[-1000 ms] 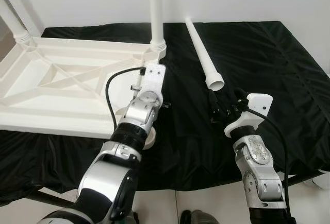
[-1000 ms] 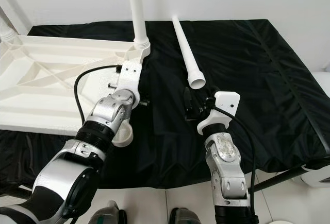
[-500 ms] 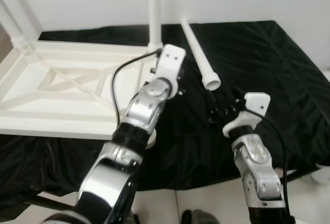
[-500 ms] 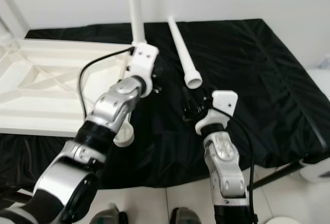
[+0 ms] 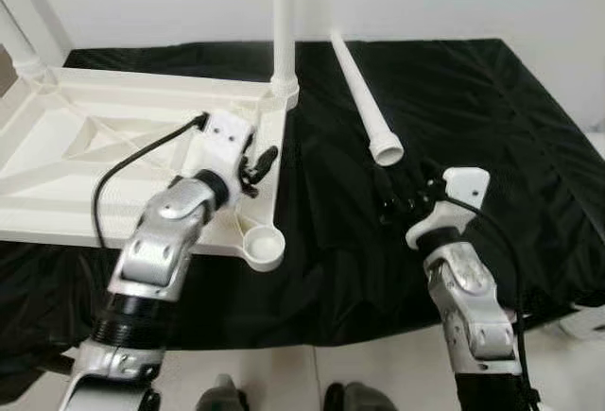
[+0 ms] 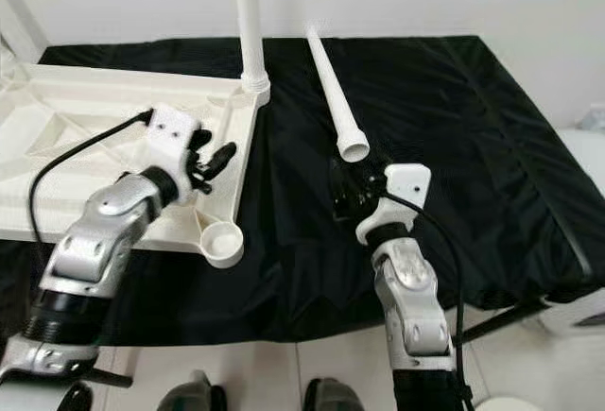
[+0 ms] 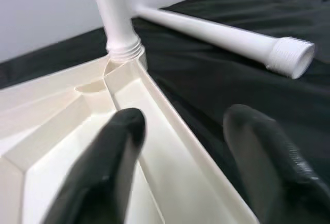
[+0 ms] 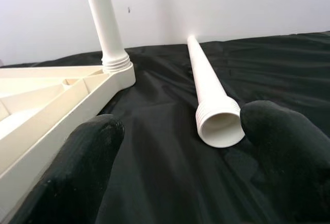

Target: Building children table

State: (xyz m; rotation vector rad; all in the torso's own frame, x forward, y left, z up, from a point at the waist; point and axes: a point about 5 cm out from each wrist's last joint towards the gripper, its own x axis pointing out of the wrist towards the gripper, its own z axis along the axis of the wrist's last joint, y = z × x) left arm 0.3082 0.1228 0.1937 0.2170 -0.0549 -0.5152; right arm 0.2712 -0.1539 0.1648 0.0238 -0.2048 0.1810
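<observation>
Surface: black cloth [image 5: 492, 118] on a work table, white wall behind.
Right gripper [image 6: 348, 196]: fingers spread, empty, just short of the loose table leg [image 5: 367, 104], threaded open end toward it; unchanged.
Left gripper [image 5: 257, 167]: fingers apart astride the upturned white tabletop [image 5: 85, 146] edge rim; earlier lower near the mounted leg [image 5: 283, 24], now raised.
Empty corner socket [image 5: 262, 245]: at the near corner, now uncovered.
</observation>
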